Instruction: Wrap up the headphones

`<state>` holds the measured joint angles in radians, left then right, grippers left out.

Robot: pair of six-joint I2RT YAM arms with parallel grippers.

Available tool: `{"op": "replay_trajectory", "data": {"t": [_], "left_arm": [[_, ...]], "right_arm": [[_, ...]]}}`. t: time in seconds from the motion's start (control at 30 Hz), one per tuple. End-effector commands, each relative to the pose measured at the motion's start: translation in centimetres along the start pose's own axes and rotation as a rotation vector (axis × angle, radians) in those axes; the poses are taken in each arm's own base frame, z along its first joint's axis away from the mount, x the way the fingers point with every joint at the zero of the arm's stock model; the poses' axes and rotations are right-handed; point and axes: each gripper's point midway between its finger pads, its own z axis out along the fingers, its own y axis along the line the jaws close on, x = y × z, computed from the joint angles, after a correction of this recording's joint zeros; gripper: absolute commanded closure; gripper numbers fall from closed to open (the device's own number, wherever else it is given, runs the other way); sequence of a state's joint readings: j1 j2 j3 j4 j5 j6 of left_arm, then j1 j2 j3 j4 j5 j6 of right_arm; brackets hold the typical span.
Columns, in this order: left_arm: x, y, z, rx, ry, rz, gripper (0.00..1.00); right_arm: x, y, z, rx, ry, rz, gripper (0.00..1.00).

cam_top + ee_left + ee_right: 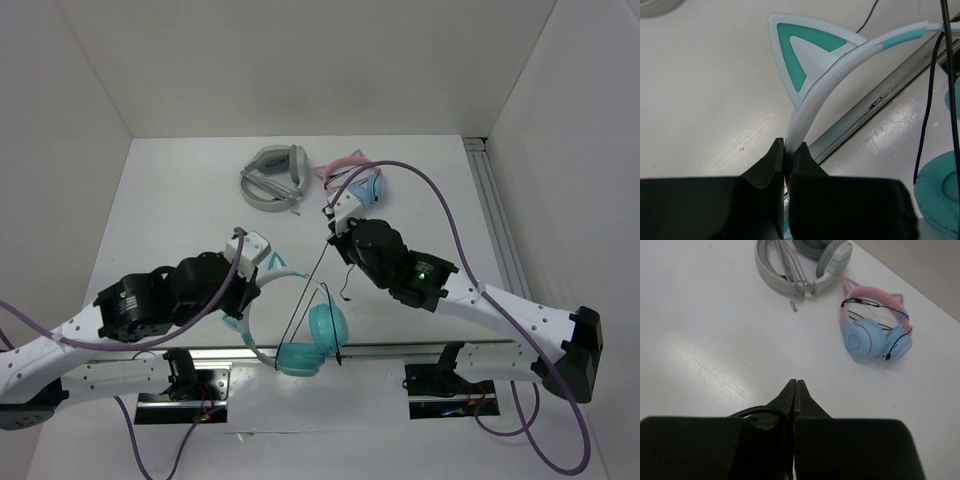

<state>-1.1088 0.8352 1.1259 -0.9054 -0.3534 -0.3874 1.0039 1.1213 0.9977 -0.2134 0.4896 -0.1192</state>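
Note:
The teal headphones (312, 335) hang over the table's near edge, their two ear cups low between the arms. My left gripper (258, 272) is shut on the pale headband (840, 65) just below a teal cat ear (805, 55); in the left wrist view that gripper (786, 145) pinches the band edge-on. The thin black cable (305, 290) runs taut from the cups up to my right gripper (332, 222). In the right wrist view the right gripper (796, 382) is shut, and the cable (752, 411) loops over its left finger into the seam. One ear cup (937, 195) shows at the lower right of the left wrist view.
Grey headphones (273, 178) lie at the back centre of the table. Pink-banded cat-ear headphones (355, 178) with light-blue cups lie beside them to the right. A metal rail (400, 350) runs along the near edge. White walls enclose the left, back and right.

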Motion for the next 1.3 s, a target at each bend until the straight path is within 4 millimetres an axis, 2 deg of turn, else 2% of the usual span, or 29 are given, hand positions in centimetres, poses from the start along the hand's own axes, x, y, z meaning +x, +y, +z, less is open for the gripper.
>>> {"op": "replay_trajectory", "data": {"t": [0.0, 0.03, 0.17, 0.23, 0.27, 0.43, 0.6, 0.63, 0.7, 0.87, 0.93, 0.97, 1.03, 1.1, 1.27], "left_arm": [[-2.9, -1.9, -3.0, 0.145, -0.112, -0.014, 1.0], [-3.5, -2.0, -3.5, 0.151, -0.128, -0.03, 1.0], [-5.3, -1.8, -5.4, 0.166, -0.199, -0.075, 1.0], [-5.9, -1.7, -6.2, 0.176, -0.227, -0.084, 1.0], [-6.4, -1.7, -6.7, 0.182, -0.243, -0.098, 1.0], [-7.1, -1.8, -7.2, 0.189, -0.256, -0.121, 1.0], [-8.5, -1.1, -8.4, 0.161, -0.302, -0.201, 1.0], [-8.5, -0.9, -8.4, 0.15, -0.305, -0.204, 1.0], [-9.5, -0.2, -9.1, 0.123, -0.343, -0.266, 1.0], [-10.3, 2.1, -9.1, -0.006, -0.396, -0.407, 1.0], [-10.2, 3.4, -8.9, -0.083, -0.418, -0.487, 1.0], [-10.1, 4.0, -8.9, -0.111, -0.423, -0.511, 1.0], [-10.3, 5.3, -9.1, -0.181, -0.461, -0.595, 1.0], [-10.0, 6.5, -9.0, -0.256, -0.479, -0.665, 1.0], [-10.6, 7.3, -8.8, -0.326, -0.507, -0.734, 1.0]], "right_arm": [[-2.1, 0.5, 0.0, -0.051, -0.099, 0.068, 1.0], [-1.5, 1.3, 0.1, -0.095, -0.09, 0.06, 1.0], [-1.7, 3.9, -0.4, -0.251, -0.136, 0.067, 0.89], [-1.5, 4.9, -0.6, -0.304, -0.148, 0.083, 0.88], [-2.2, 5.4, -1.0, -0.338, -0.186, 0.1, 0.86], [-0.7, 7.8, -1.2, -0.446, -0.254, 0.194, 0.85], [0.7, 9.0, -0.6, -0.472, -0.326, 0.333, 0.84], [2.1, 9.6, -0.4, -0.49, -0.307, 0.336, 0.84], [2.7, 10.5, 0.0, -0.52, -0.307, 0.35, 0.84], [4.6, 12.6, 0.2, -0.609, -0.289, 0.39, 0.92], [4.2, 13.1, -0.2, -0.647, -0.317, 0.422, 0.92], [5.1, 13.4, -0.3, -0.659, -0.304, 0.43, 0.92], [4.7, 13.6, -1.0, -0.685, -0.336, 0.455, 0.92], [5.4, 14.7, -1.9, -0.71, -0.333, 0.451, 0.92], [5.5, 16.6, -3.4, -0.742, -0.339, 0.442, 0.93]]}}
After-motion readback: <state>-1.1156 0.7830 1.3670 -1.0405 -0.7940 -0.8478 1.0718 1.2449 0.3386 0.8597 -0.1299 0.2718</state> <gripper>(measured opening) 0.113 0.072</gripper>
